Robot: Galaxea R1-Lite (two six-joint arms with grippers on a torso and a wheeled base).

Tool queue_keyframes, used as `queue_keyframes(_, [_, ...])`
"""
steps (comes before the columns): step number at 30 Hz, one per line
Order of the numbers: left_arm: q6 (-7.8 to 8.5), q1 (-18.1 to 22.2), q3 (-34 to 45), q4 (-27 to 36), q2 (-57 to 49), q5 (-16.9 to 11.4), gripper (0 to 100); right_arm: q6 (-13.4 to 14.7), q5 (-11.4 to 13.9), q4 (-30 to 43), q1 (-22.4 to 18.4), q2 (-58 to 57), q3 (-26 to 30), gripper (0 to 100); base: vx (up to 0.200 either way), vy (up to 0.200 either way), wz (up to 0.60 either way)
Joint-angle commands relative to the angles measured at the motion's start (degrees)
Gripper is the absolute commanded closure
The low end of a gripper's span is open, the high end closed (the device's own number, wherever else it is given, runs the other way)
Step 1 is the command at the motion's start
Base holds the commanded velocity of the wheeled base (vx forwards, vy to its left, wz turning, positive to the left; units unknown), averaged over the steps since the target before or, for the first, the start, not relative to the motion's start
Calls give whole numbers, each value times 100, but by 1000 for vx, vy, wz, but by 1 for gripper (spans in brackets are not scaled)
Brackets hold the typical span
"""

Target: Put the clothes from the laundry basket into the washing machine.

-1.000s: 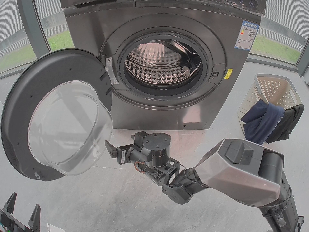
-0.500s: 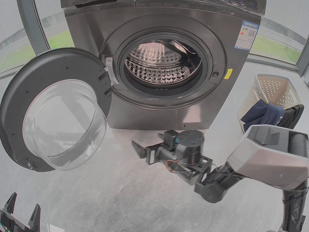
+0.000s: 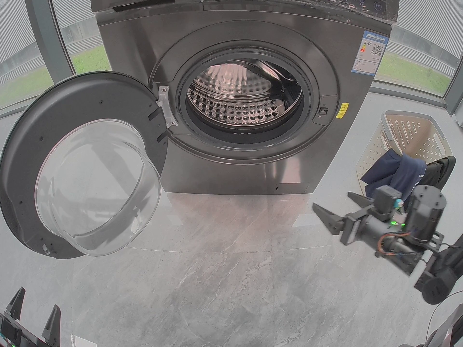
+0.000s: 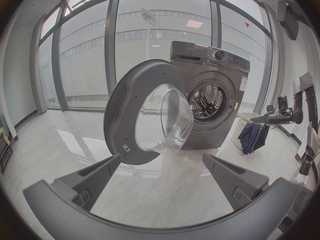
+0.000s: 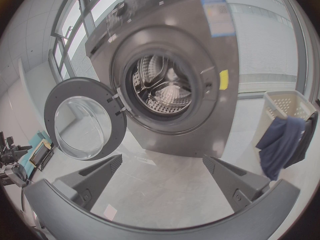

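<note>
Centrally, the grey washing machine [image 3: 251,97] is seen, its round glass door [image 3: 82,165] swung open leftward. At right, navy and black clothes [image 3: 393,179] are draped over the beige perforated laundry basket [image 3: 415,131]; the right tool [image 3: 333,201] is held nearby, spread wide, empty.

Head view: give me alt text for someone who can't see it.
A front-loading washing machine stands with its door swung open to the left, drum visible. At right, a laundry basket has navy and black clothes draped over its rim, and the open right gripper hovers near it.
</note>
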Motion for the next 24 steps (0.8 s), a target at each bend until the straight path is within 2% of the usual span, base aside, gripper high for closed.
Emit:
queue_keyframes(1, [-13,-2,92,2,-40,4,0,-374,65,402,-1408,-3358,1896,0,0,0,0])
queue_keyframes(5, [-13,7,92,2,-40,4,0,-629,73,1580,-1698,-4685,1896,0,0,0,0])
queue_keyframes(7, [-31,25,92,-7,-48,22,0,-735,100,2494,-1944,-5450,1896,0,0,0,0])
queue_keyframes(10, [-39,25,92,2,-48,31,0,-814,135,4349,-2181,-7199,1896,0,0,0,0])
queue_keyframes(11, [-39,25,92,-7,-48,31,0,-823,135,4524,-2199,-7374,1896,0,0,0,0])
queue_keyframes(12, [-39,16,92,-7,-48,22,0,-823,135,5430,-2243,-8271,1896,0,0,0,0])
queue_keyframes(14, [-22,-2,92,2,-31,22,0,-823,126,6520,-2251,-9264,1869,0,0,0,0])
queue_keyframes(15, [-22,-2,92,2,-31,22,0,-823,126,6520,-2251,-9264,1869,0,0,0,0])
queue_keyframes(16, [5,-10,92,-7,4,13,0,-673,56,7038,-2269,-9466,1896,0,0,0,0])
queue_keyframes(18, [5,-19,92,-7,31,13,0,-568,-15,6783,-2287,-9317,1896,0,0,0,0])
queue_keyframes(21, [5,-19,92,2,31,13,0,-568,-375,6906,-2295,-9352,1896,0,0,0,0])
queue_keyframes(22, [5,-19,92,2,31,13,0,-568,-375,6906,-2295,-9352,1896,0,0,0,0])
queue_keyframes(24, [5,-19,92,-7,31,13,0,-533,-858,7056,-2295,-9352,1896,0,0,0,0])
